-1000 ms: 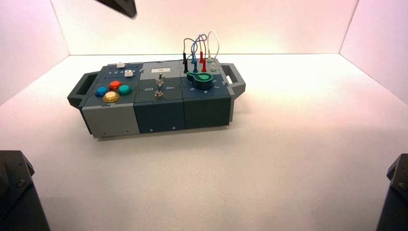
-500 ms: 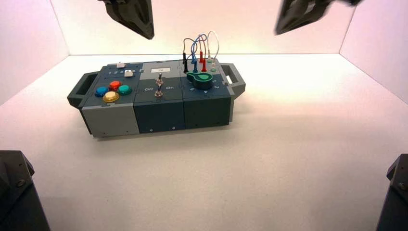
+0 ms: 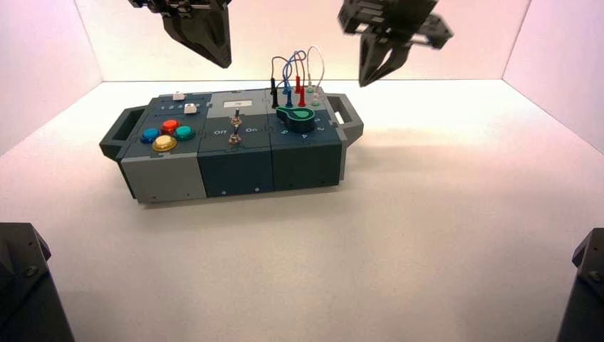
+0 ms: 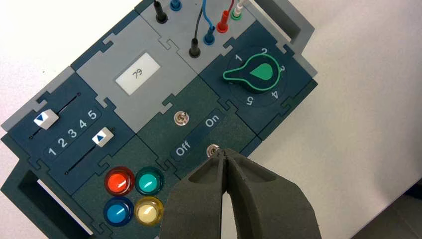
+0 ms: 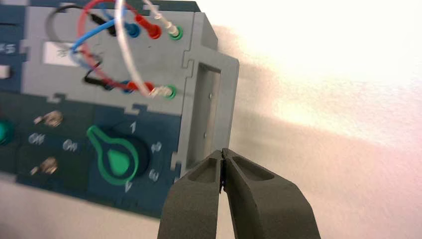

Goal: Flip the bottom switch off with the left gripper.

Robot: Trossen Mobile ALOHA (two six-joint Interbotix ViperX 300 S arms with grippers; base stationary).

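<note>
- Left gripper (image 3: 226, 65): black, with two thick fingers tapering to a wedge; it hangs in the air above the box and touches no part of it. Its fingertips meet, fully closed, with nothing between them.
- Bottom switch (image 4: 213, 150): small metal toggle in the middle panel, near the box's front edge. In the left wrist view the left gripper's tips partly cover it; which way its lever leans cannot be safely read.
- Top switch (image 4: 181, 118): a second metal toggle, behind the first (the words "Off" and "On" are printed between the two, "Off" toward the button side).
- Right gripper (image 3: 365, 81): also black, raised above the box's right end, apart from it; its fingers are closed together and hold nothing.
- Buttons, front left: red (image 4: 118, 182), green (image 4: 149, 181), blue (image 4: 117, 212) and yellow (image 4: 148, 211), grouped closely.
- Two sliders (image 4: 103, 137): white caps behind the buttons, one close to the "5" end of its track.
- Knob (image 4: 259, 73): dark with green outline and marker, on the right panel.
- Wires (image 3: 290, 65): black, blue, red and white, looping above the sockets at the rear right.
</note>
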